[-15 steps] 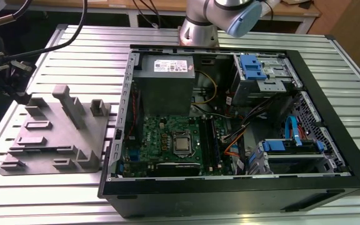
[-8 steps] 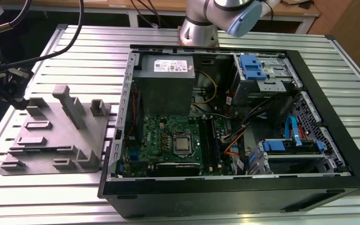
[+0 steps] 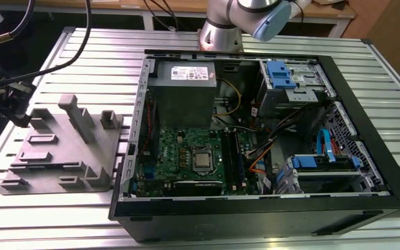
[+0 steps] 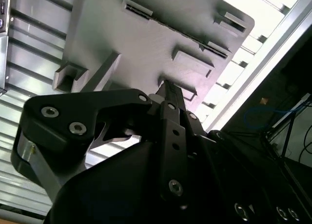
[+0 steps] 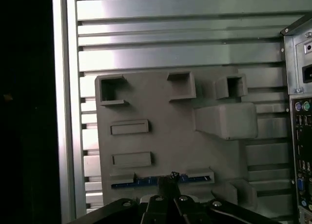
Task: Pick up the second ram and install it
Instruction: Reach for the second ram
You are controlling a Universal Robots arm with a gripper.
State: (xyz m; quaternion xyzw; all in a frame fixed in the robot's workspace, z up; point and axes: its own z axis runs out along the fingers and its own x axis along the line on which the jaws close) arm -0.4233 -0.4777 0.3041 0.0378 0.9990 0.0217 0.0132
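Grey plastic holder tray (image 5: 170,141) w/ thin dark-blue ram stick (image 5: 134,183) in slot; blk gripper (image 5: 169,179) prob. clenched on it.

- Cool, even room light falls from above; the slatted metal table (image 3: 116,57) gleams along its ribs.
- The open computer case (image 3: 374,146) sits shadowed inside.
- In the second wrist view, glare whitens the table beyond the grey tray (image 4: 146,38).
- The gripper (image 4: 166,87) there looks dark and sharp.

You have a grey holder tray (image 3: 68,153) at the exterior view's left on the slatted bench (image 3: 102,47). Just beside it, filling centre and right, is the open computer case (image 3: 255,221), with its power supply (image 3: 183,96) above the green motherboard (image 3: 179,156).
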